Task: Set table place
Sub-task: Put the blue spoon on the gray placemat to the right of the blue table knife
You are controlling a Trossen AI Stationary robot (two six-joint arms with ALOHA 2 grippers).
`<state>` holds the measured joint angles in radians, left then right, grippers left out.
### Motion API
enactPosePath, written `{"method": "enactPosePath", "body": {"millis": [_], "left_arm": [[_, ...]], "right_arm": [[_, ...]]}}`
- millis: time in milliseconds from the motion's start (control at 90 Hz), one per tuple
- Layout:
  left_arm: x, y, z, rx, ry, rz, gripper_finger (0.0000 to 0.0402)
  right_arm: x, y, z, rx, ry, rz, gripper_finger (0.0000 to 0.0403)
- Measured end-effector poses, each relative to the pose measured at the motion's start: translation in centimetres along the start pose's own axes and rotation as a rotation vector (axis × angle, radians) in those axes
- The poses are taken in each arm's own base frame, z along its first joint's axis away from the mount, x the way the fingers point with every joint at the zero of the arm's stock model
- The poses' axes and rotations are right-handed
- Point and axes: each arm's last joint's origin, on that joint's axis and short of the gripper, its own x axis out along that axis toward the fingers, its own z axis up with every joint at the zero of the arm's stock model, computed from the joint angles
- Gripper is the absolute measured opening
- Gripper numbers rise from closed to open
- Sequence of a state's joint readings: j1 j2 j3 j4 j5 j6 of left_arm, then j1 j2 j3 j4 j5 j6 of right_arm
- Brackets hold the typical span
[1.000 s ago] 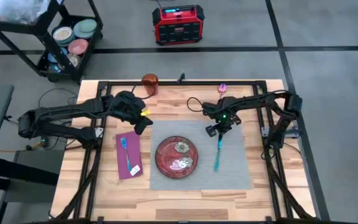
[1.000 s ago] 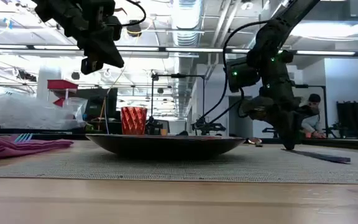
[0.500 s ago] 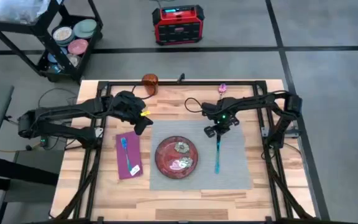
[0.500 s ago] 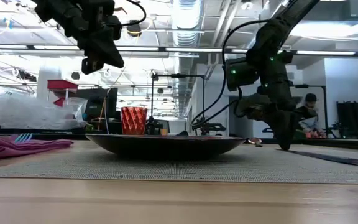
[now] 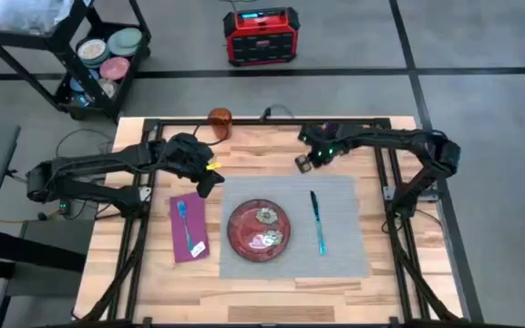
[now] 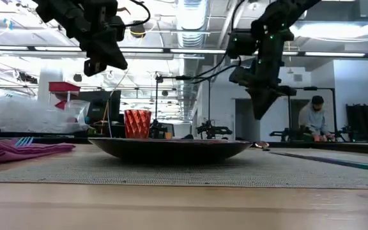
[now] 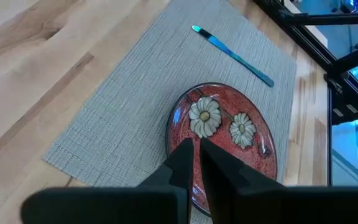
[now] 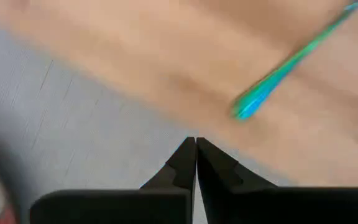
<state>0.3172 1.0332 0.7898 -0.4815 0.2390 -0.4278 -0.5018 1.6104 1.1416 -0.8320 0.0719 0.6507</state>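
Note:
A grey placemat (image 5: 344, 260) lies mid-table with a red flowered plate (image 5: 259, 228) on its left half. To the plate's right, a blue-teal knife (image 5: 317, 223) lies flat on the mat. The purple napkin (image 5: 190, 230) sits left of the mat with a blue fork (image 5: 184, 219) on it. An orange cup (image 5: 220, 118) stands at the far edge. My right gripper (image 5: 306, 162) hangs shut above the mat's far edge. My left gripper (image 5: 210, 173) hovers shut, high above the mat's far left corner.
Black frame rails (image 5: 381, 123) run along the table's far edge and both sides. A black cart (image 5: 98, 64) with dishes and a red box (image 5: 261, 35) stand on the floor beyond the table. A person (image 6: 312, 118) is in the room behind.
My right gripper has let go of the knife, risen and gone toward the table's far edge. The knife, held slanting with its tip on the mat a second ago, now lies flat on the placemat right of the plate.

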Motion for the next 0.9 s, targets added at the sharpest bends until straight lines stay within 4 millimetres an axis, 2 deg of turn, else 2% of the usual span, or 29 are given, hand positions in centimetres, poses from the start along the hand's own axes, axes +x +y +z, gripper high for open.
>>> {"method": "enactPosePath", "body": {"millis": [122,289,356,489,644,900], "left_arm": [[0.0,0.0,0.0,0.001,0.0,0.0,0.001],[0.0,0.0,0.0,0.022,0.0,0.0,0.0011],[0.0,0.0,0.0,0.024,0.0,0.0,0.0011],[0.0,0.0,0.0,0.024,0.0,0.001,0.0011],[0.0,0.0,0.0,0.024,0.002,0.001,0.0011],[0.0,0.2,-0.5,0.037,0.047,0.02,0.0011]], "right_arm": [[0.2,-2.5,2.1,0.112,-0.023,0.028,0.0016],[0.3,-5.7,4.2,0.273,-0.016,0.098,0.0071],[0.4,-7.0,4.6,0.32,0.016,0.12,0.0095],[1.5,-9.0,4.2,0.374,0.153,0.044,0.0137],[3.3,-9.3,4.7,0.402,0.187,0.04,0.0162],[6.9,-9.0,5.7,0.461,0.283,0.05,0.0157]]}}
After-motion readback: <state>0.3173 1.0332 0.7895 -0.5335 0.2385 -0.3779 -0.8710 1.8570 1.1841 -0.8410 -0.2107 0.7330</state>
